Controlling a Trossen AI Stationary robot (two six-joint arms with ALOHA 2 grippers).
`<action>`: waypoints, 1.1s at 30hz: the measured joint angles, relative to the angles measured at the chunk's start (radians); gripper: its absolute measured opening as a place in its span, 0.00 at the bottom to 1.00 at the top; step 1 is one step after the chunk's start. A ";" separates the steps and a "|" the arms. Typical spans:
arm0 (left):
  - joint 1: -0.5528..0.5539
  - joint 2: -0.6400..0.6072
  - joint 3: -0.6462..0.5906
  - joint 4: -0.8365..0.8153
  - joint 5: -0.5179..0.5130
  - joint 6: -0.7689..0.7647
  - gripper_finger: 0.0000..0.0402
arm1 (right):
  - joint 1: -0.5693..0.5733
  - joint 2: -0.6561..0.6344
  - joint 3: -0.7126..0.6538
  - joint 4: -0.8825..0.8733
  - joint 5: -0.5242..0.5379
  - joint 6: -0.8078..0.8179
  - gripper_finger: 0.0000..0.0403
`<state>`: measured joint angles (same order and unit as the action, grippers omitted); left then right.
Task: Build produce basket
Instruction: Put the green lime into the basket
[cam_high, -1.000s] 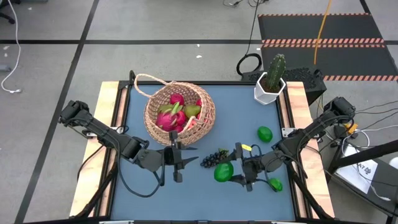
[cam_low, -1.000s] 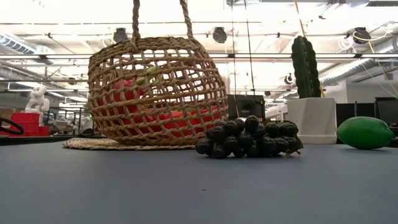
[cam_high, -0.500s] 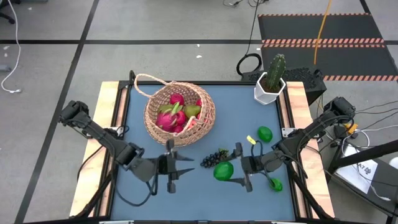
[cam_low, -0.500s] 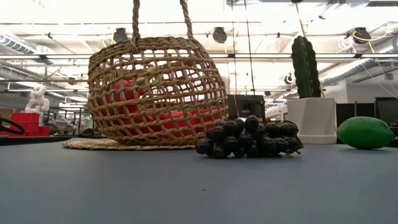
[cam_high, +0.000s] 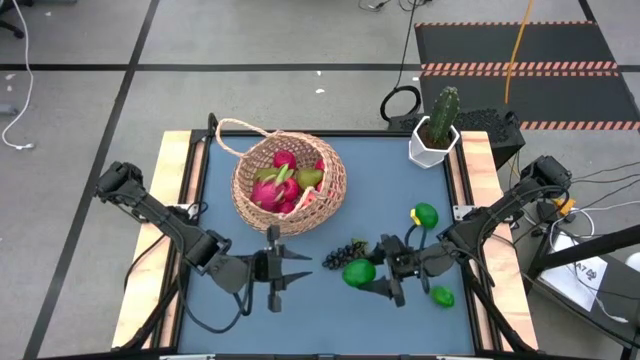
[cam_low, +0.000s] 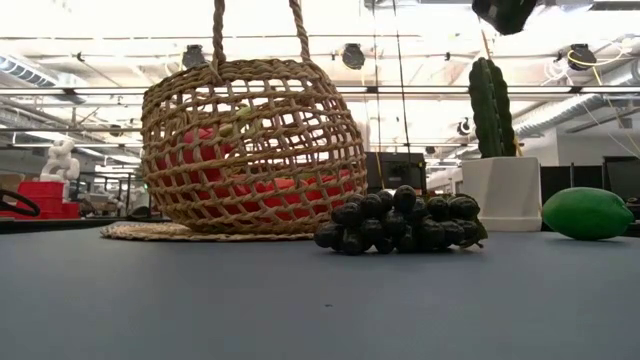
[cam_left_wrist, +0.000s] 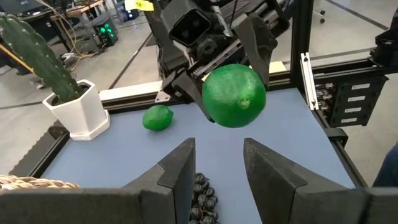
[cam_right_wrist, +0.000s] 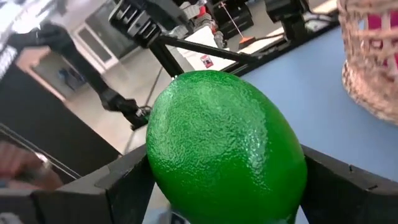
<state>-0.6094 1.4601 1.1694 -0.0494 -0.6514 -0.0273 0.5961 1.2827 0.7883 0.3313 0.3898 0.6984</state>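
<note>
Green lime (cam_high: 359, 272) in right gripper (cam_high: 372, 276)

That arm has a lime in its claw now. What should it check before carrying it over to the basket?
1. Grip: right gripper shut on the lime, which sits between both fingers in the right wrist view: ok.
2. Lime lifted off the table: ok.
3. Basket upright, with space on top: ok.
4. Grapes lie between lime and basket; height over them: ok.
5. Left gripper open, empty, near the path: not ok.
</note>
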 joint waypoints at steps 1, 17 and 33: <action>0.000 0.000 0.000 0.000 0.000 0.000 0.34 | 0.000 0.000 0.000 0.000 0.000 0.029 0.79; 0.000 0.000 0.000 0.001 -0.001 0.002 0.34 | 0.000 0.000 0.000 0.000 0.001 0.151 0.80; 0.000 0.000 0.000 0.001 -0.002 0.034 0.34 | 0.000 0.000 0.000 0.000 0.001 0.081 0.80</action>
<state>-0.6094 1.4601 1.1694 -0.0483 -0.6533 0.0069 0.5964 1.2827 0.7883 0.3313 0.3912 0.7792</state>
